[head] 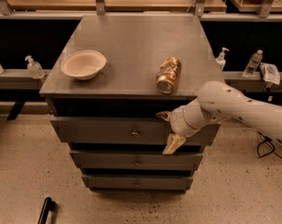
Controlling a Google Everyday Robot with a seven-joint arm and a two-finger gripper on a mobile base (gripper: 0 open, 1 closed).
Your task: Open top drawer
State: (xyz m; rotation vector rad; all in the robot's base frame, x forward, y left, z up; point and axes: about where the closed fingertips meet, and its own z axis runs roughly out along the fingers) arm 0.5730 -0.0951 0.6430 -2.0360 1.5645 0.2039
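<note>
Jaws stand apart on your gripper (168,129), one above the other: the upper finger (162,115) sits at the top edge of the top drawer (99,130), and the cream-coloured lower finger (173,144) hangs past its bottom edge. The right part of the drawer front lies between them, though you cannot tell whether either finger touches it. The drawer's small brass knob (135,133) is just left of the jaws at about their height, untouched. Your white arm (239,108) runs off to the right of the jaws and out of the view's right side. Directly above the jaws, a dark gap separates the drawer front from the grey cabinet top (131,36). A dented gold drinks can (169,74) lies on its side on that top, just above the jaws and near the front edge. A shallow white bowl (83,64) stands up and well to the left of them. Below the jaws are the two narrower drawers, the middle drawer (108,160) and then the bottom drawer (113,182), both closed. A clear pump bottle (34,68) stands on the ledge far to the left, and another pump bottle (220,59) and a water bottle (252,63) stand up and to the right of the jaws.
</note>
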